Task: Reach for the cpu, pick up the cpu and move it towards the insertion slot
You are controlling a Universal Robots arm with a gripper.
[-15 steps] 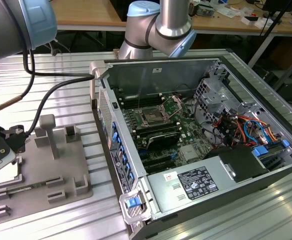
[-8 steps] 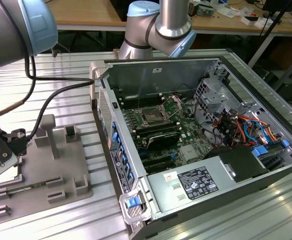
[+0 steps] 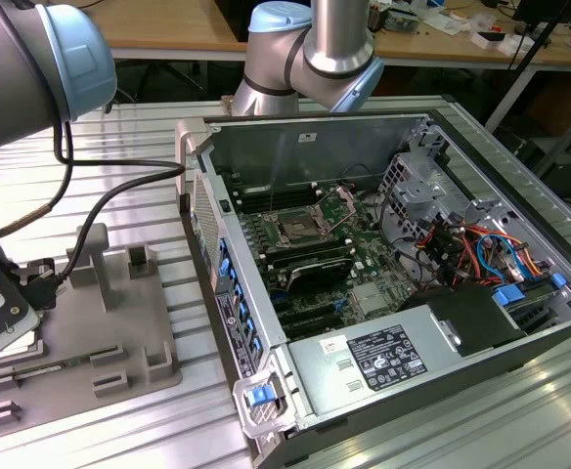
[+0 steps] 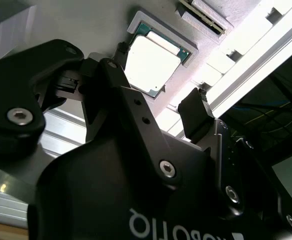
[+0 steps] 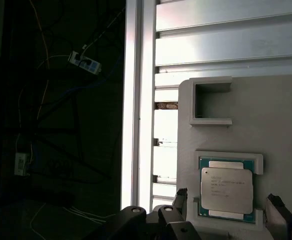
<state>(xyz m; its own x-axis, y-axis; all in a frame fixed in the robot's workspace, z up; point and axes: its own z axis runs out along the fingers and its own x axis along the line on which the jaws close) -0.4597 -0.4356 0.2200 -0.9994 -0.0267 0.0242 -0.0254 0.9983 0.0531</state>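
The cpu [image 5: 226, 192] is a flat silvery square lying in a framed recess of the grey tray [image 5: 281, 115]. The second wrist view shows the cpu [image 4: 153, 60] in that same recess. My gripper [image 5: 229, 201] hangs just above it, open, with one black fingertip [image 5: 182, 198] on each side of the chip and nothing held. The second wrist view has the gripper [image 4: 158, 82] straddling the chip too. In the exterior view the gripper [image 3: 2, 322] is over the tray at the left. The insertion slot [image 3: 295, 231] lies open on the green board inside the computer case.
The open computer case [image 3: 266, 410] fills the exterior view's right half, with a labelled power supply [image 3: 383, 357], drive cage and red and blue cables. The tray [image 3: 80, 337] has upright posts and empty recesses. The table's edge [image 5: 133, 100] runs close beside the tray.
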